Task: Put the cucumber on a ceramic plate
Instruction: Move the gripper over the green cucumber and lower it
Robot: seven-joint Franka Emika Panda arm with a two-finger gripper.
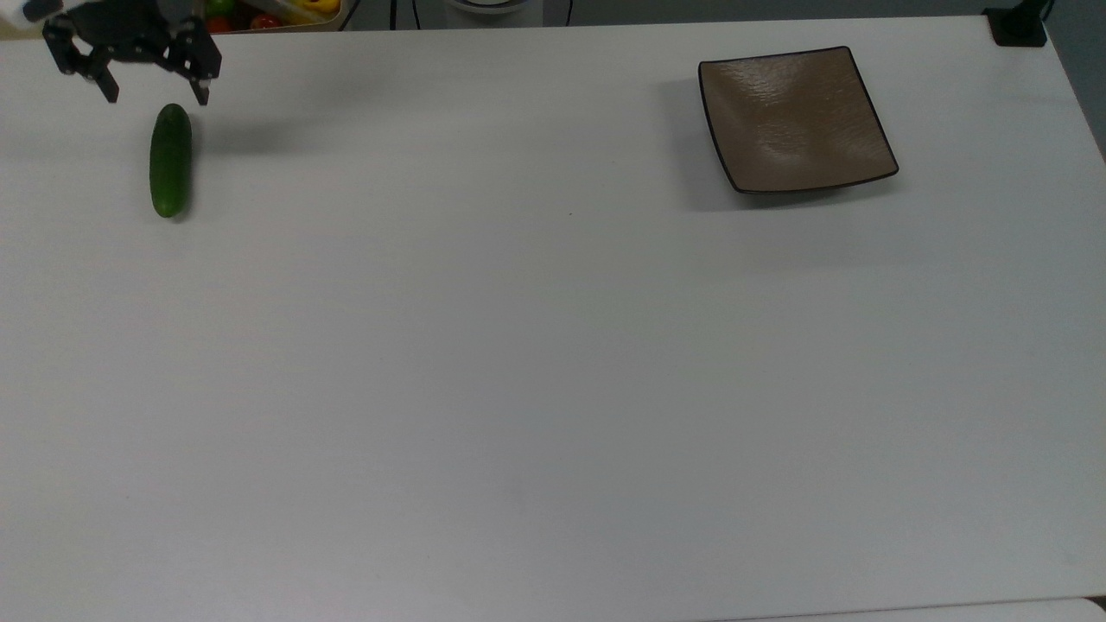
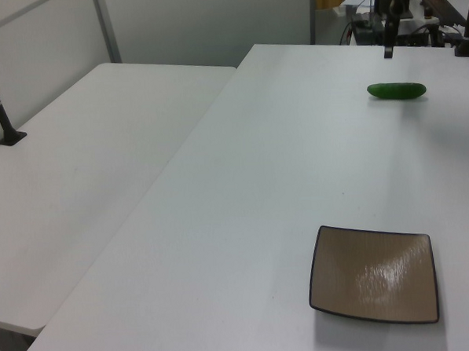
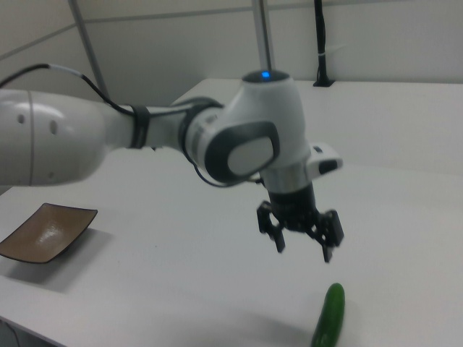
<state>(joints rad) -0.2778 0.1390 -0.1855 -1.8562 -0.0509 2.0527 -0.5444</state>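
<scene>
Nothing done yet: cucumber [image 1: 170,161] lies on the desk [image 1: 536,345] well apart from the empty ceramic plate [image 1: 795,121], gripper [image 1: 155,93] hovering near it, fingers spread wide, grasp and carry left.

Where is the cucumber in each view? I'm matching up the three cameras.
Top view: the cucumber lies at far left, just below the open gripper.
Left view: upper right, far from the plate.
Right view: bottom edge, right of centre, under the gripper.
Shared landmark: the brown plate.
</scene>
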